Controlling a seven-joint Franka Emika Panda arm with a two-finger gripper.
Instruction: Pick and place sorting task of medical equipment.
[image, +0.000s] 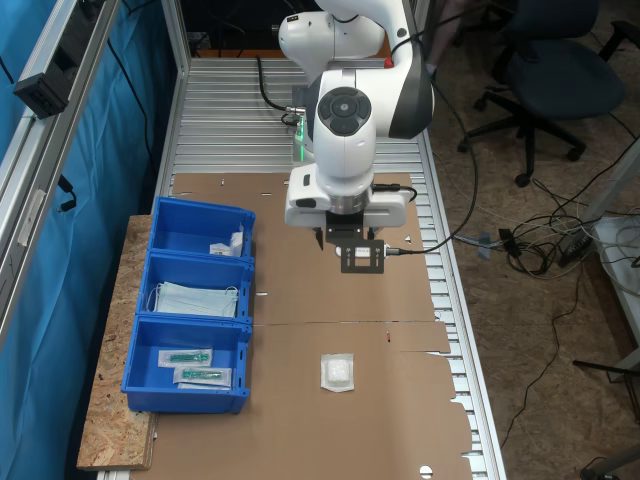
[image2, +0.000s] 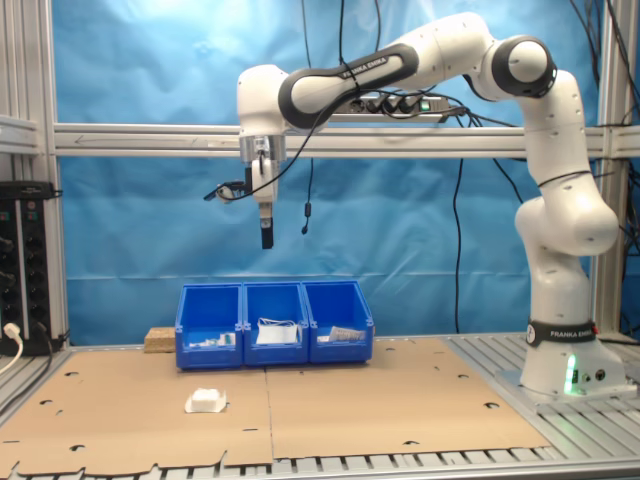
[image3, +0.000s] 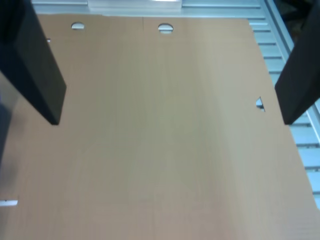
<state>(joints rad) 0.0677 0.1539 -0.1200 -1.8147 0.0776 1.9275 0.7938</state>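
Cardboard-topped bench — blue bins with gauze, masks, green-part packets.

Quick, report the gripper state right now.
Gripper: open, jaws spread wide, holding nothing, raised high above the cardboard. The white packet lies on the cardboard, untouched.
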